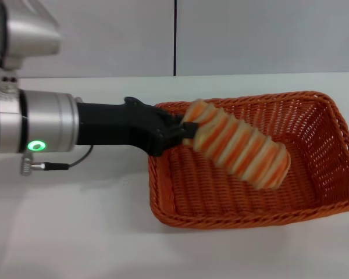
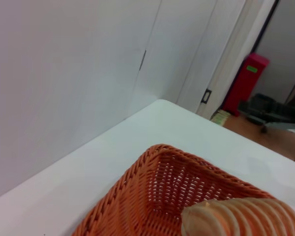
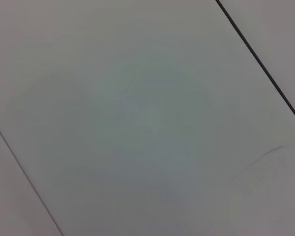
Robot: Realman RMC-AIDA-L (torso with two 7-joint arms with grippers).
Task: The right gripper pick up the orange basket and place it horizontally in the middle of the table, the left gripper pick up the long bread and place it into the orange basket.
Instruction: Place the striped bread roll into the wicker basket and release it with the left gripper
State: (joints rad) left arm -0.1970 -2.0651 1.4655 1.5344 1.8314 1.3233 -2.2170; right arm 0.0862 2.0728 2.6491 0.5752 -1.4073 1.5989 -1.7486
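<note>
The orange basket [image 1: 314, 192] sits on the counter [image 1: 75, 244], lying crosswise, right of centre in the head view, with its right end running to the picture's edge. The left arm reaches in from the left, and the left pincer [image 1: 183, 131] is over the basket's left rim, closed on one end of the long bread [image 1: 238, 144]. The bread slants away from the pincer toward the right and the near side, over the basket's inside. A cable [image 1: 64, 163] hangs just below the arm, left of the basket. A wall [image 1: 250, 35] stands behind the counter's far edge.
</note>
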